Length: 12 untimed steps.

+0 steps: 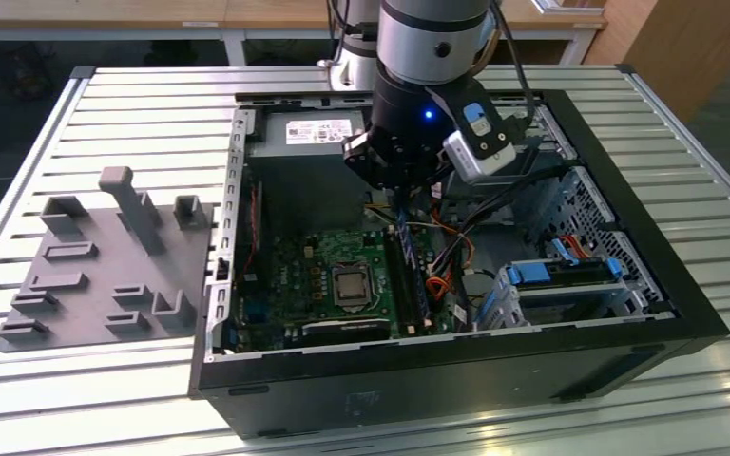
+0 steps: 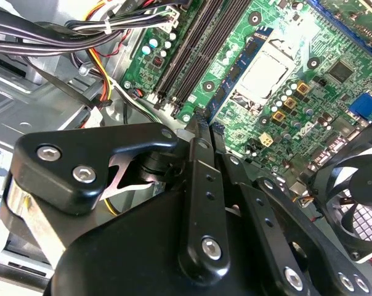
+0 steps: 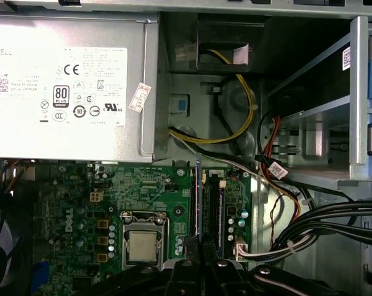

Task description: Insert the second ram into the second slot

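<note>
An open desktop computer case (image 1: 467,366) lies on its side on a slatted metal table (image 1: 124,104), with a grey moulded fixture plate (image 1: 99,275) beside it towards the exterior view's left. The robot arm reaches down into the case, and its gripper (image 1: 397,195) hangs over the green motherboard (image 1: 327,256), just beside the square processor socket (image 1: 350,283) on the exterior view's right. In the first wrist view the gripper (image 3: 198,250) has its two black fingers pressed together on the second ram (image 3: 198,197). The stick appears edge-on as a thin blue strip running in line with the long black memory slots (image 3: 222,213), between the socket (image 3: 143,243) and a bundle of black cables (image 3: 321,228). Whether its lower edge touches a slot cannot be told. The silver power supply (image 3: 63,80) with its white label sits beyond the motherboard. In the second wrist view the fingers (image 2: 198,179) meet at a narrow tip above the board's edge, with the parallel memory slots (image 2: 195,49) ahead and a black fan (image 2: 358,191) to one side. A bright blue drive bracket (image 1: 568,271) sits in the case at the exterior view's right.
</note>
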Tool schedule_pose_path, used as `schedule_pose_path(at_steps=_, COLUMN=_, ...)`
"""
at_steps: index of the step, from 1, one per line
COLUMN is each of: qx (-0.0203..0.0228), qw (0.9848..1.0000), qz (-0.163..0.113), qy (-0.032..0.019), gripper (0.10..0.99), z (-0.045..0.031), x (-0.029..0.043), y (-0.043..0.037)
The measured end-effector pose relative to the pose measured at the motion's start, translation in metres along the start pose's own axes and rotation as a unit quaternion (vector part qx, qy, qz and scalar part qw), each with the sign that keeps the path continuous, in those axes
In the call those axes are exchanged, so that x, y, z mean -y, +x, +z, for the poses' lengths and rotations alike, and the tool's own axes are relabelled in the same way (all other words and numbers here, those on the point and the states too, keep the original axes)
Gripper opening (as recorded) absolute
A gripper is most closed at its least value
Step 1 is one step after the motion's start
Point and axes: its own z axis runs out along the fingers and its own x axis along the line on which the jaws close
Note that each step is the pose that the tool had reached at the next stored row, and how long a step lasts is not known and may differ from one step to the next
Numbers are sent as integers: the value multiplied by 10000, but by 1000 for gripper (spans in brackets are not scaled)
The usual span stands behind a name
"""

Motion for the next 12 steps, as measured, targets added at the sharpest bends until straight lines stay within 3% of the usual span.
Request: schedule_pose_path(at_steps=12, qx=0, qw=10000, qz=0, qy=0, gripper=137, z=33, x=1, y=0)
